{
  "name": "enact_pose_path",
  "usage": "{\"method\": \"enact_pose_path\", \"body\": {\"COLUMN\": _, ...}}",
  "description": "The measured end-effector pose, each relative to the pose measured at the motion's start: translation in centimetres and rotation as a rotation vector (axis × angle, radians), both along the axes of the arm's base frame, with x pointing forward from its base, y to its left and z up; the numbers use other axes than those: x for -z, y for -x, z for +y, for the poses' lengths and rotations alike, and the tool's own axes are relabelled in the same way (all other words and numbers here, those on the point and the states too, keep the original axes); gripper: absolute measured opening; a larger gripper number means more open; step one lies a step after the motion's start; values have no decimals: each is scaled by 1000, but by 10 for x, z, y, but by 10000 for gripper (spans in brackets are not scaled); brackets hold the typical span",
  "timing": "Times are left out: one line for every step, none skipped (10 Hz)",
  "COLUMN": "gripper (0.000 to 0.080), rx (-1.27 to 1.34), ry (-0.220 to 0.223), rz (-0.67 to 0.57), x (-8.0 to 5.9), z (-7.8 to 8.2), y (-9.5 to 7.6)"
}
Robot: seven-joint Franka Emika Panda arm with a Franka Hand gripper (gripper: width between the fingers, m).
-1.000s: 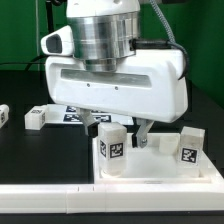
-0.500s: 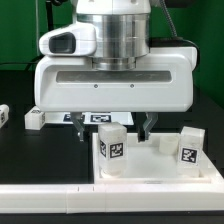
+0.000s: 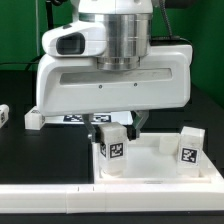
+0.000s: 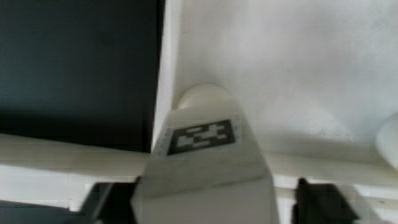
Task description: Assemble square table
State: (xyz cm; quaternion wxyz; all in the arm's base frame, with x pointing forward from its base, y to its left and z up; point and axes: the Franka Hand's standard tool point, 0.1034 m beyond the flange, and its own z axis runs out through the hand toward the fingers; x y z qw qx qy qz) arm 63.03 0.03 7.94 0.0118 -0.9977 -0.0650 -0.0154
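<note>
- Straddling the upright leg (image 4: 205,140) on the tabletop (image 3: 160,168) with the pincer (image 4: 219,200); can't tell if actually clamped.
- Probably light, stiff, kinda slick plastic, so best gripped on the flat sides.

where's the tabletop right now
Exterior view: the tabletop lies low on the right, below the gripper, with two tagged legs standing on it.

No words, nos. or brand marks are showing legibly anywhere. Only black-white square code tags (patterns, not readable txt) are showing. One is sitting on the front leg (image 3: 111,146) on the tabletop (image 3: 160,172) nr the worktop's front edge. Another is on the second leg (image 3: 188,148) beside it. The front leg's tag is also showing in the wrist view.
</note>
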Motion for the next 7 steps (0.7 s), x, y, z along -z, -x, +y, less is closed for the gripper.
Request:
{"method": "enact_pose_path", "body": {"gripper": 282, "rx": 15, "ry": 0, "rz": 0, "x": 0, "z": 0, "y": 0}}
{"method": "enact_pose_path", "body": {"gripper": 284, "rx": 22, "ry": -1, "rz": 1, "x": 0, "z": 0, "y": 0}}
{"method": "enact_pose_path", "body": {"gripper": 284, "rx": 65, "ry": -2, "rz": 2, "x": 0, "z": 0, "y": 0}}
{"method": "enact_pose_path", "body": {"gripper": 284, "rx": 223, "ry": -14, "rz": 5, "x": 0, "z": 0, "y": 0}}
{"method": "enact_pose_path", "body": {"gripper": 284, "rx": 377, "ry": -25, "rz": 8, "x": 0, "z": -1, "y": 0}}
{"method": "enact_pose_path", "body": {"gripper": 284, "rx": 521, "ry": -33, "rz": 12, "x": 0, "z": -1, "y": 0}}
{"method": "enact_pose_path", "body": {"gripper": 284, "rx": 653, "ry": -42, "rz": 17, "x": 1, "z": -2, "y": 0}}
